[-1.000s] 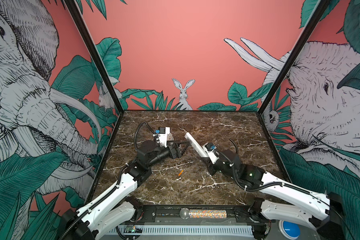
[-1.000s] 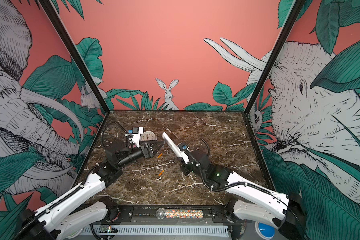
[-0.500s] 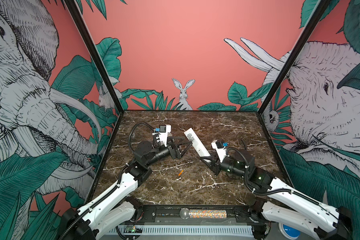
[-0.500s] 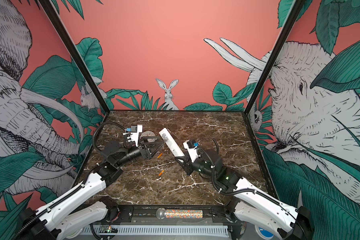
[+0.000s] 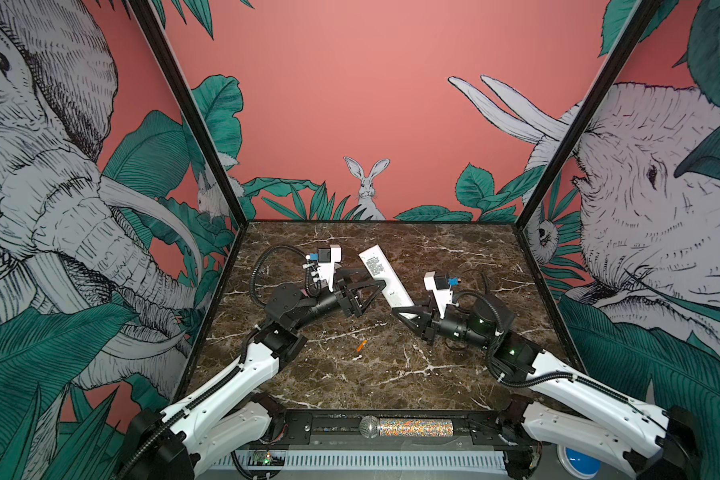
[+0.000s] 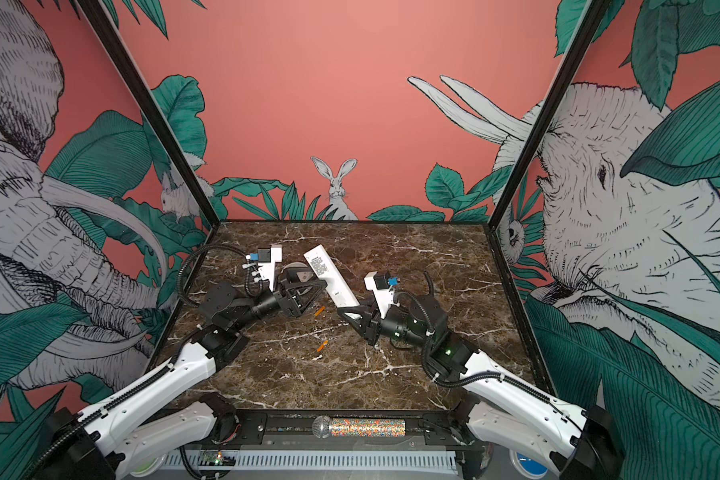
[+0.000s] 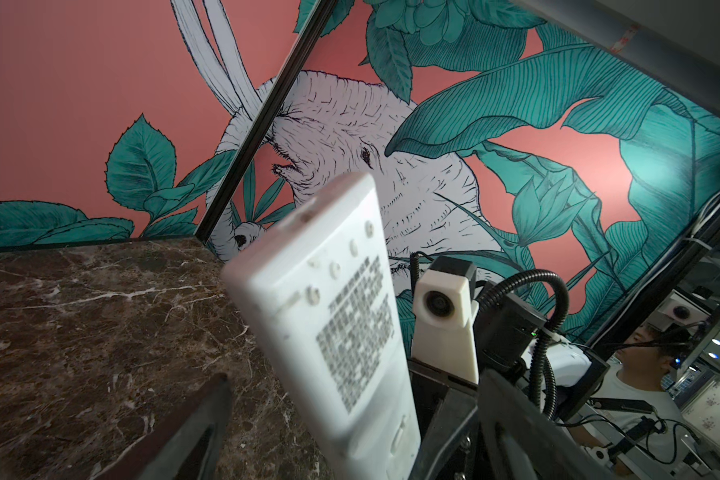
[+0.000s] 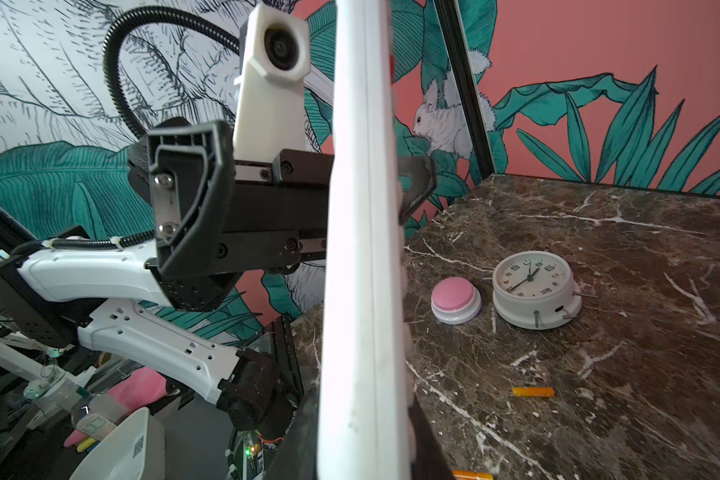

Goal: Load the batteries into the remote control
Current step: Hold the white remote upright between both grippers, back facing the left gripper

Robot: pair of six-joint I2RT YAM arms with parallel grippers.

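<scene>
Your right jaws grip the remote control (image 5: 380, 268) by its lower end, tilted above the desk (image 5: 454, 257). Your left jaws straddle its middle, open. Both batteries (image 6: 322, 345) lie on the desk.

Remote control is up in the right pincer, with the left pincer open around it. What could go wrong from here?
1. The right pincer grips the remote control only at its lower end. The open left pincer, straddling its middle, could lever it loose when closing.
2. The batteries lie loose on the marble tabletop below; a dropped remote or a low arm might knock them away.
</scene>
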